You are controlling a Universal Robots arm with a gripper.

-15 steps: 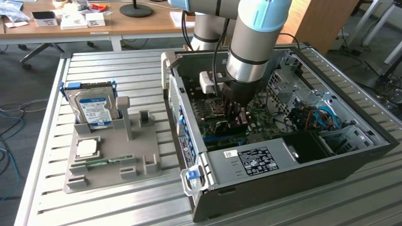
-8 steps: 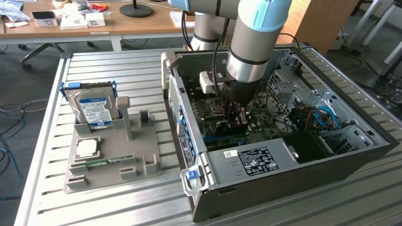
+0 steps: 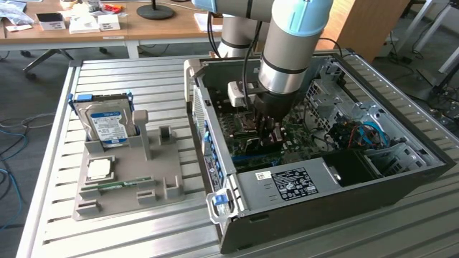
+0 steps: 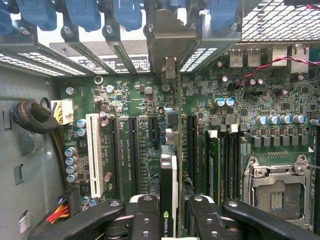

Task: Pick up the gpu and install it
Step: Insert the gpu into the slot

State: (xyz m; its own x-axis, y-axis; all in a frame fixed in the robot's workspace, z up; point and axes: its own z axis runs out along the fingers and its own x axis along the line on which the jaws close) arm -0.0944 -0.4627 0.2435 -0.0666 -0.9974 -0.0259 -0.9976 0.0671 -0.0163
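One arm at work, reaching down into the open computer case point(image 3: 401, 177) on the slatted metal table point(image 3: 143, 236). Going from the exterior view's left: a grey parts holder point(image 3: 129, 188) sits on the table, with the silver hard drive point(image 3: 106, 124) standing upright at its far end, a CPU chip point(image 3: 99, 169) lying flat nearer the front, and a narrow green memory stick point(image 3: 118, 186) just beside that. To the right stands the case, side panel off, motherboard point(image 3: 248, 129) exposed.

Gripper point(image 3: 271, 141) is low inside the case, right over the board. In the wrist view the gripper point(image 4: 172, 212) is clamped narrowly on the gpu point(image 4: 169, 185), fingers point(image 4: 145, 215) pressed against both faces. Card stands on edge, perpendicular to the motherboard point(image 4: 150, 115). Its long axis runs parallel to the expansion slots point(image 4: 134, 150), bracket end point(image 4: 169, 50) pointing toward the rear slot openings of the case, among the blue retainer clips point(image 4: 127, 12). Whether the card's edge is fully seated in a slot cannot be told.
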